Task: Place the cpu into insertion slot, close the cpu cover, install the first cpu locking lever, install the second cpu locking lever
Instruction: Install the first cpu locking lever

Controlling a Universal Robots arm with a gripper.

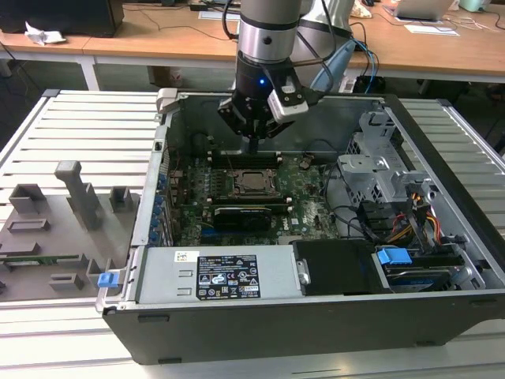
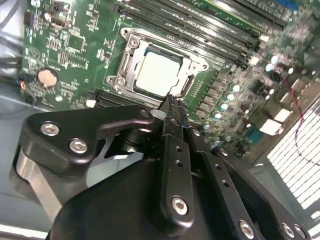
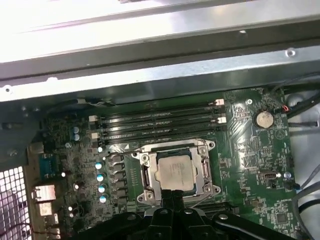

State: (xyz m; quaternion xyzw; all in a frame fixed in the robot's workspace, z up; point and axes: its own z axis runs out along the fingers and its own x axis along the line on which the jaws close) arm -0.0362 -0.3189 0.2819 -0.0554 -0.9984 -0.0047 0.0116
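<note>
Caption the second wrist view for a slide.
End effector hovers by the cover's edge; cpu shows through its cut-out.

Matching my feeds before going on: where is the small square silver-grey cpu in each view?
Exterior view: cpu in the socket, mid green board.
Second wrist view: seated in the metal-rimmed socket.
First wrist view: same socket, silver face showing.
Shared landmark: long black memory slots beside the socket.

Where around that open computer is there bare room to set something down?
Free: the table slats beyond the grey fixture, on the exterior view's left of the computer case, and the slatted strip on its right. Crowded: inside the case, where the tool hangs near the cpu, with drive cage and cables alongside.
</note>
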